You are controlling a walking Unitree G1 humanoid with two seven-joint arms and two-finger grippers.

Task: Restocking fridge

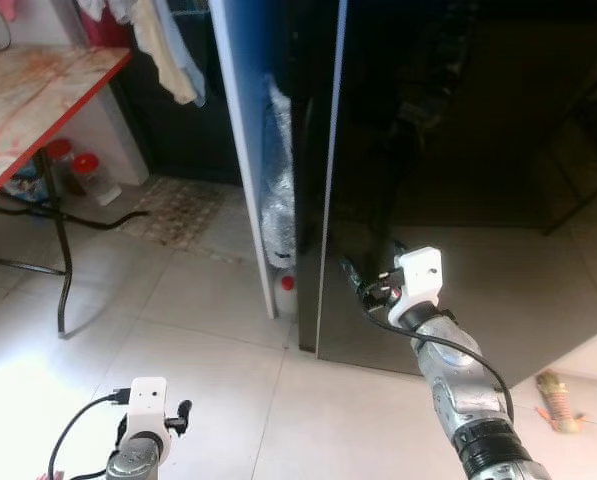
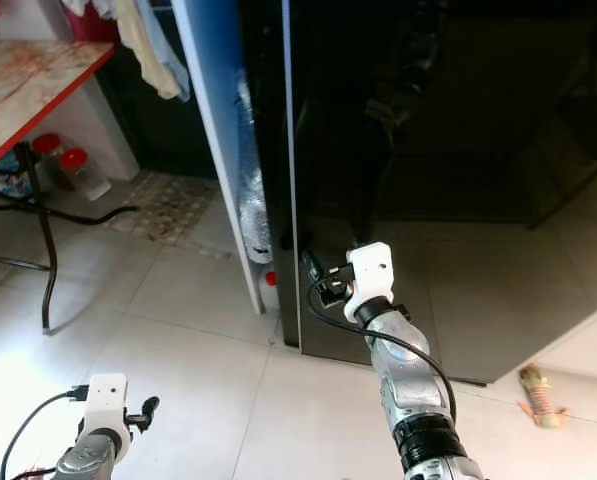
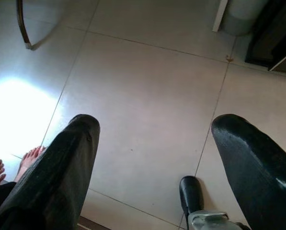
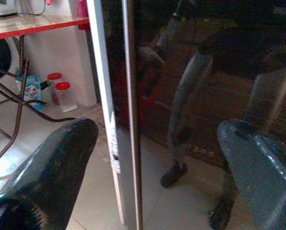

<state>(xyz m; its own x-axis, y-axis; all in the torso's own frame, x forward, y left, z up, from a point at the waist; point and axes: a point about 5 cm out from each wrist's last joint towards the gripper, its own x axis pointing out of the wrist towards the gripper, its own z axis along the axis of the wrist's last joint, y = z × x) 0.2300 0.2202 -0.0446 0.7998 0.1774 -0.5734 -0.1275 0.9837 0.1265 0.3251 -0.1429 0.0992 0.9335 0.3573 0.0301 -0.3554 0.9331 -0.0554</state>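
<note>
Table (image 1: 38,85) stands left of the fridge (image 1: 458,150) — two jars (image 1: 83,172) on the floor beneath it.

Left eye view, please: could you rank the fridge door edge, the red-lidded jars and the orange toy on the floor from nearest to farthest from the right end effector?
1. Fridge door edge: just to the left of the right end effector.
2. Orange toy: on the floor, to its right.
3. Red-lidded jars: far left, under the table.

Daylit room, blown-out glare patch on the tiled floor (image 1: 18,400) at lower left, glossy black fridge door (image 1: 458,150) mirrored the room dimly, head views soft and slightly hazy, right wrist view dim and grainy, claw fingers (image 4: 47,167) out of focus
</note>
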